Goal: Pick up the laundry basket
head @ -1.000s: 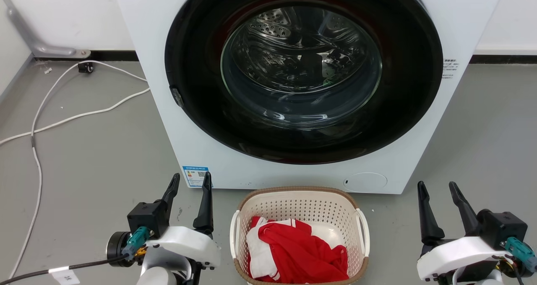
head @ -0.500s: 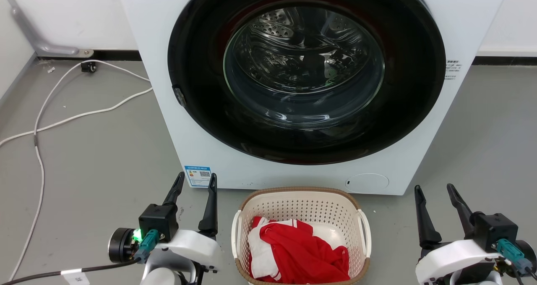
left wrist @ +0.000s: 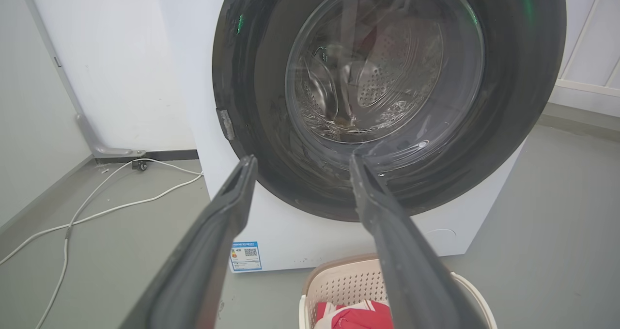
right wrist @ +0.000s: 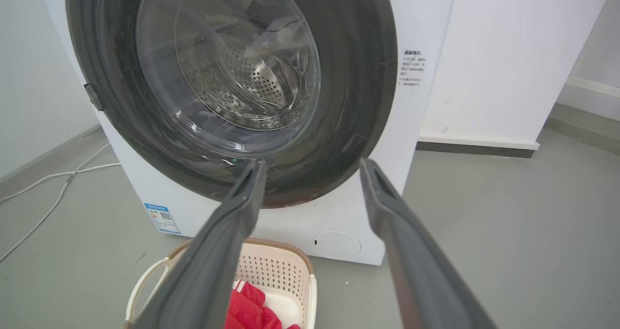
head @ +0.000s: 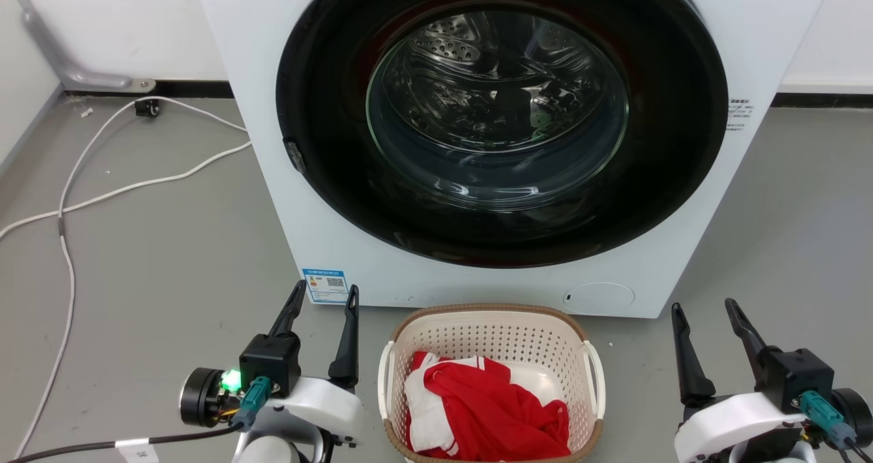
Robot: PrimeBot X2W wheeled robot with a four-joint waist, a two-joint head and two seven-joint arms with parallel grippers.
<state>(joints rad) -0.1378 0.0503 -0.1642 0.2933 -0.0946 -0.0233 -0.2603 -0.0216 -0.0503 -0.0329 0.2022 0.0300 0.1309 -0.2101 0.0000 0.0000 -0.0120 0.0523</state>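
Observation:
The laundry basket [head: 491, 337] is cream-white and perforated, with a brown rim and white side handles. It stands on the grey floor in front of the washer, holding red and white cloth [head: 487, 412]. My left gripper [head: 325, 294] hovers open to the basket's left, apart from it. To the basket's right my right gripper [head: 704, 307] is open too, with nothing between its fingers. In the left wrist view the basket [left wrist: 339, 283] lies at the bottom right, partly behind my left gripper [left wrist: 301, 161]. In the right wrist view the basket [right wrist: 278, 268] sits at the bottom left, below my right gripper [right wrist: 312, 165].
A white front-loading washer [head: 266, 108] with its round dark door shut rises right behind the basket. White cables [head: 123, 190] trail over the floor at the left, near a wall pipe [head: 75, 74]. Bare grey floor lies on both sides of the washer.
The head camera has shifted slightly, so the whole scene sits a little further right. My left gripper has barely moved. The basket has stayed put.

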